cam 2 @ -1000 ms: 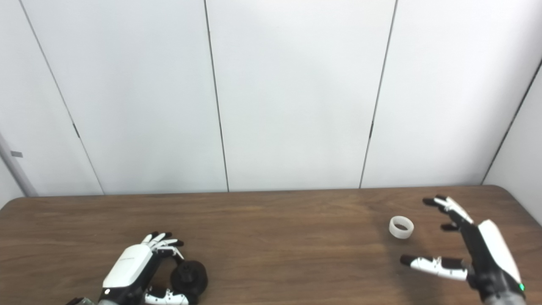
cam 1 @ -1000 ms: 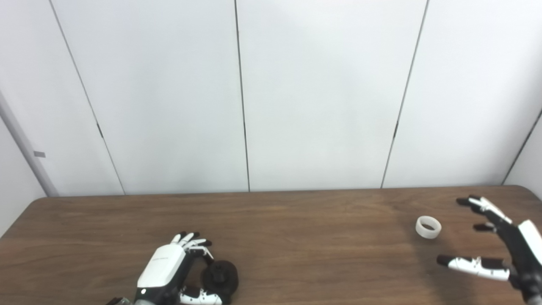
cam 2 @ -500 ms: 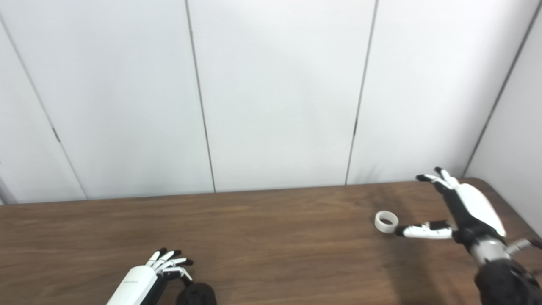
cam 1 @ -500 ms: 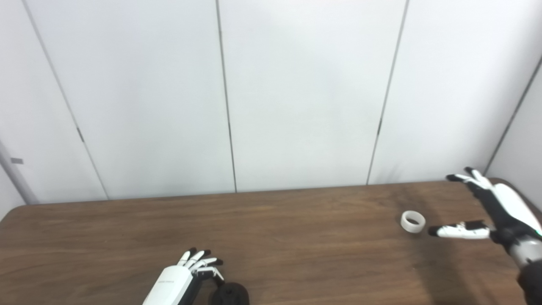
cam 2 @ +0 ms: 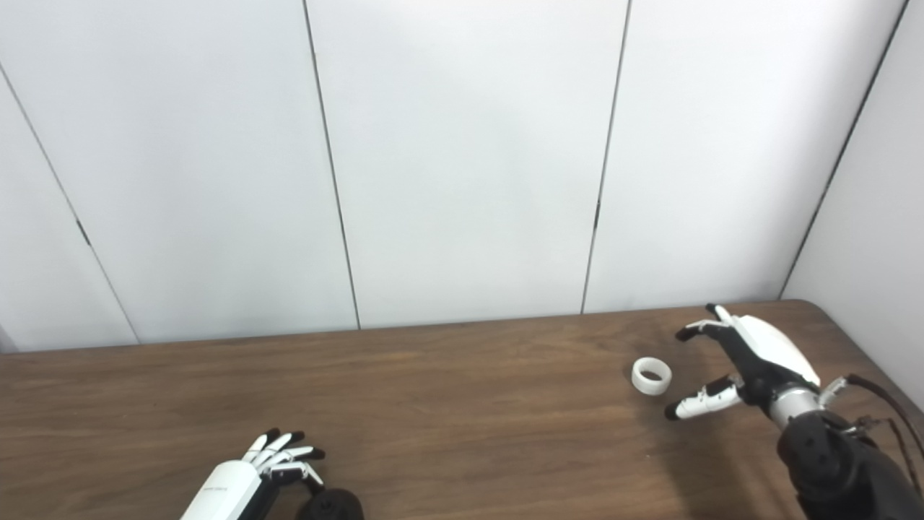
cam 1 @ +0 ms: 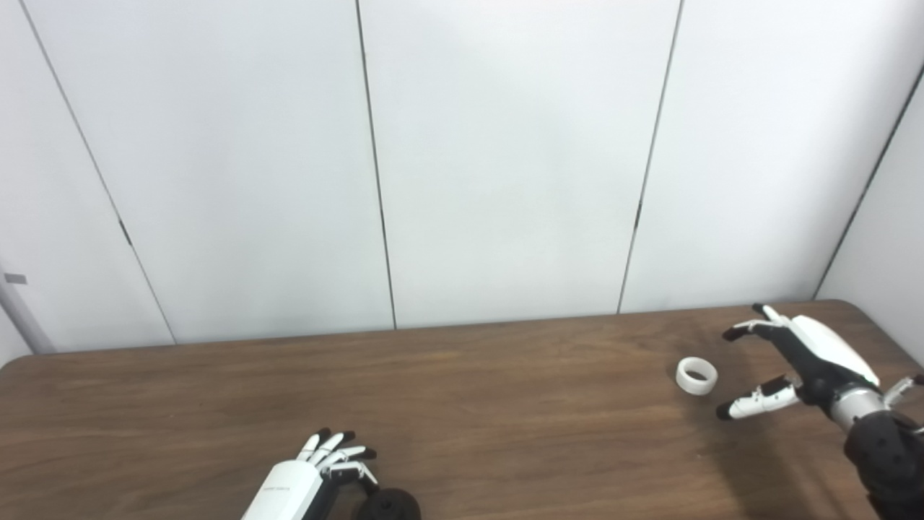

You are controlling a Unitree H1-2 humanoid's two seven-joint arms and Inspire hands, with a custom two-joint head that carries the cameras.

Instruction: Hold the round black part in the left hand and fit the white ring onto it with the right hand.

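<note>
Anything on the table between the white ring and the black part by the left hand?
No. Both eye views show only bare wooden table between the white ring and the black part.

Nothing readable here as far as I can see. The back of the left hand (cam 1: 285, 492), at the bottom left of the frame, has a faint dark mark that might be a logo or a line of print, but it's too small and blurry to make out. No labels, numbers or signs show anywhere else, in either view.
</note>
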